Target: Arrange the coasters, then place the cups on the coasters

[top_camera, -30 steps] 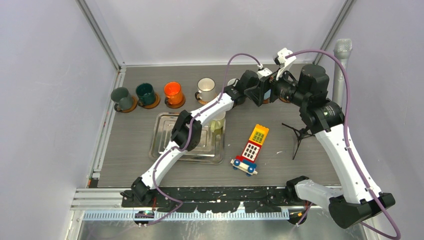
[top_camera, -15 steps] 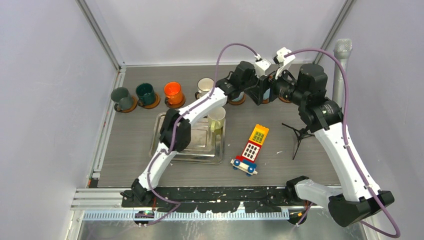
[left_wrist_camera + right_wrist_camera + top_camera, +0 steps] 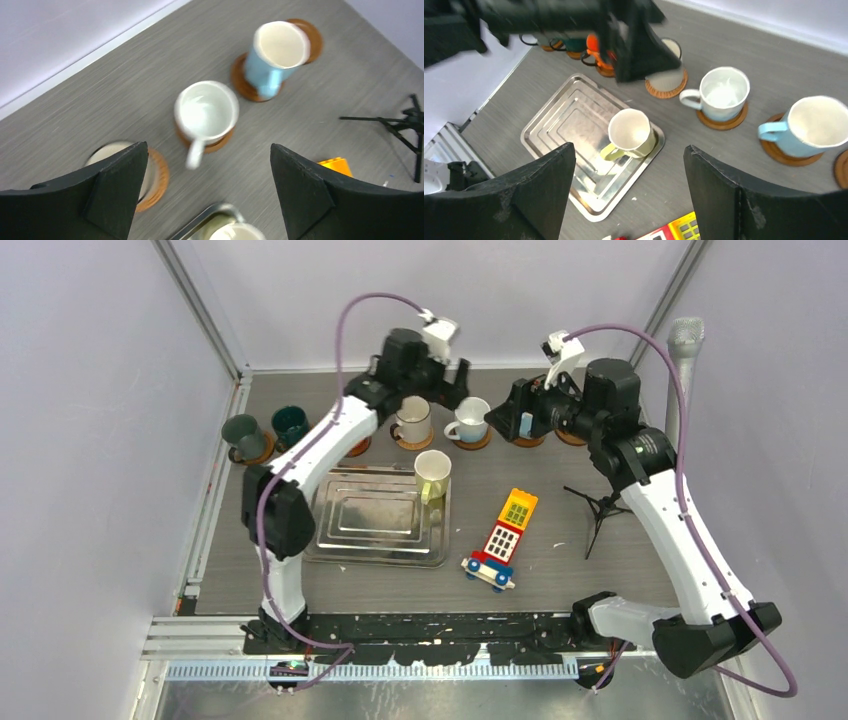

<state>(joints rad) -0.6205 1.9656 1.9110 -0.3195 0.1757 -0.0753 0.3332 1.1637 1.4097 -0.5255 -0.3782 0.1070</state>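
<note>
A white cup [image 3: 470,421] stands on a coaster [image 3: 220,145] in the back row. My left gripper [image 3: 450,385] hangs open above it, empty [image 3: 207,147]. To its left is a cream cup [image 3: 411,420], to its right a blue cup [image 3: 277,50], each on a coaster. Beyond the blue cup lies a bare coaster [image 3: 841,170]. A pale yellow cup [image 3: 432,472] sits on the metal tray [image 3: 375,515]. At far left stand a dark grey cup [image 3: 243,432] and a teal cup [image 3: 290,425]; the orange cup [image 3: 596,50] is behind my left arm. My right gripper [image 3: 508,420] hovers open and empty [image 3: 629,146] by the blue cup.
A red and yellow toy block vehicle [image 3: 500,540] lies right of the tray. A small black tripod [image 3: 598,505] stands at the right. White walls with metal rails close the back and sides.
My left gripper has opened, risen and swung back and to the left, away from my right gripper. The white cup now stands free on its coaster.
</note>
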